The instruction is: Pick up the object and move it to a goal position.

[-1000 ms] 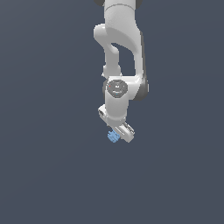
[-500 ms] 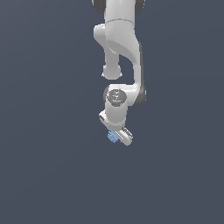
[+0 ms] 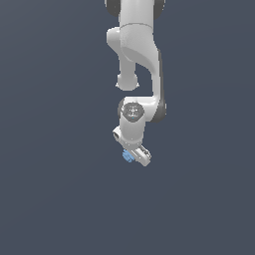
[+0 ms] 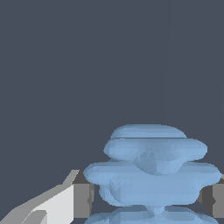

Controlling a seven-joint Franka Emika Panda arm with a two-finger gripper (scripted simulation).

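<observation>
Presently recorded, item by item:

1. White jointed robot arm [image 3: 134, 55]. It is seen in the exterior view descending from the top edge of the picture, bent at a round grey-capped joint, with the wrist directed downward and slightly toward the exterior view's right.

2. White two-fingered pincer [image 3: 135, 156]. It is mounted at the lower end of the arm. In the wrist view one white finger with a grey inner pad [image 4: 82, 200] is shown at one side of the object, and a second grey pad is partly shown at the opposite side. Both pads are pressed against the object, so the pincer is recorded as clamped on it.

3. Small light-blue ribbed object [image 4: 151, 173], shaped like stacked discs tapering toward one end. It is held between the finger pads, with the narrower end pointing away from the wrist. In the exterior view it is visible as a small blue patch [image 3: 127, 157] at the pincer's tip, on the side toward the exterior view's left.

4. Plain dark grey-blue background [image 3: 50, 149]. It fills both views uniformly; no supporting surface can be made out.
</observation>
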